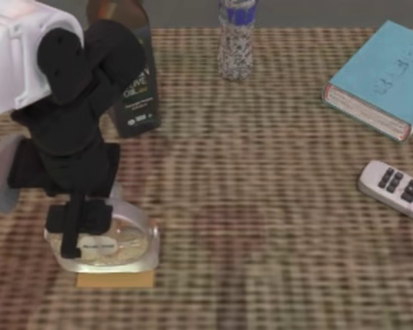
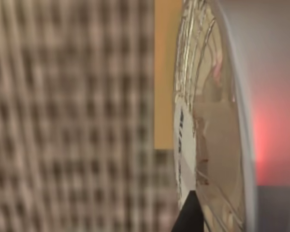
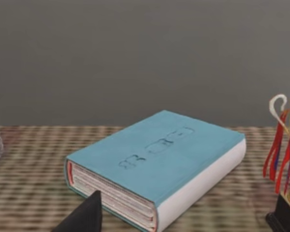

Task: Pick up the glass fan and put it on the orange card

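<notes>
1 arm is at work: the left claw (image 1: pixel 79 237) sits low at the near-left part of the bench (image 1: pixel 261 227), directly over the glass fan (image 1: pixel 127 244). In the top view a dark finger (image 1: pixel 70 230) crosses the fan's face from the far edge toward its hub, and the claw body covers the fan's far-left portion. The fan's rounded clear frame and silvery rim show to the right of and below the claw. Whether the fingers are clamped on the fan or apart cannot be told from these views.

The fan lies over the orange card (image 1: pixel 115 279); only a narrow strip of card shows past the fan's near edge. Whether the fan rests on the card or is held just above it cannot be told. In the left wrist view the fan (image 2: pixel 210 121) fills the right part of the frame edge-on at close range, with the card (image 2: pixel 164 72) just beside it against the woven bench cover (image 2: pixel 67 121), and 1 dark fingertip (image 2: pixel 189 215) touching the fan's rim.

The right arm is out of the top view; its wrist view shows 2 dark fingertips (image 3: pixel 84 217) and nothing between its fingers is visible.

Other items noted: a dark olive oil bottle (image 1: pixel 134 82) just behind the left arm, a clear water bottle (image 1: pixel 236 41) at the far edge, a light blue book (image 1: pixel 378 79) far right, a remote control (image 1: pixel 396 189) at the right edge, and a trophy (image 3: pixel 285 164) beside the book in the right wrist view.
</notes>
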